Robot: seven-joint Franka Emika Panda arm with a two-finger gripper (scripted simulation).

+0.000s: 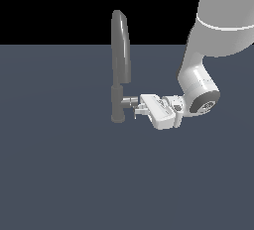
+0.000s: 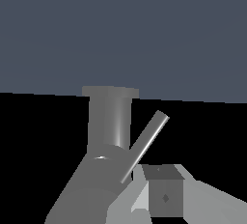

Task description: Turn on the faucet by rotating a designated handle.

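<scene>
— Listing item one: where does the faucet stand?

— Upright on the dark floor, base down, curved spout rising above it.

— Item two, the handle?

— Silver stub projecting sideways from the faucet's base, toward the exterior view's right. Its thin rod lever slants beside the base in the wrist view.

— Item three, the gripper?

— Horizontal, level with the faucet's base, fingertips at the handle. One finger visible close to the lever. Whether the jaws clasp the handle, I cannot tell.

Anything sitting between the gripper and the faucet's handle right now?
Nothing. In the exterior view the gripper is right at the handle; the wrist view shows its thin lever beside a finger, no other object between.
</scene>
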